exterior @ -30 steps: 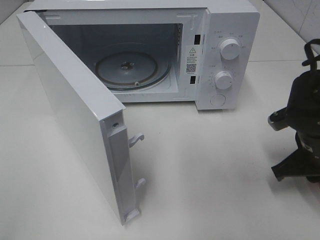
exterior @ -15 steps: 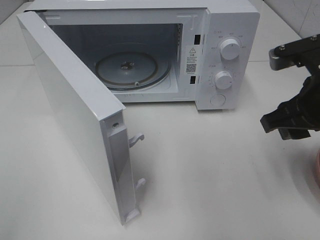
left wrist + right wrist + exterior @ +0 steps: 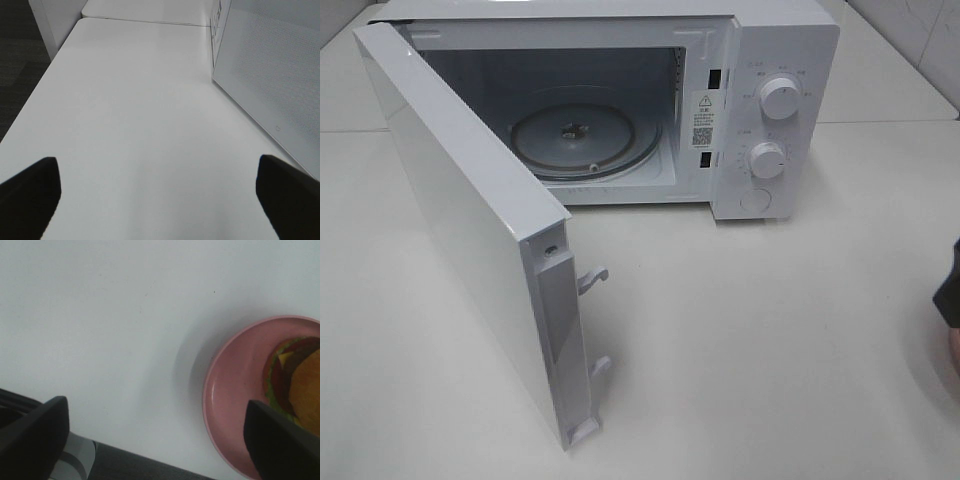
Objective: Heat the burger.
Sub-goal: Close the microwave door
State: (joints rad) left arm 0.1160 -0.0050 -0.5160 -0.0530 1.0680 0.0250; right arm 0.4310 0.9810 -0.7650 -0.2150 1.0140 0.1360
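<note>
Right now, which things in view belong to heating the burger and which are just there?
For the job:
- burger
- pink plate under it
- microwave, door open, turntable bare
- right gripper, open beside the plate

Just there:
- white table
- left gripper, open over bare table

Smooth white tabletop lit evenly; dark grey carpeted floor seen beside white panel.

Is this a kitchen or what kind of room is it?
Probably a mock kitchen set up for testing, not a home one. A white microwave stands open on a plain white table, a burger waits on a pink plate, and dark office-style carpet shows beside the table.
</note>
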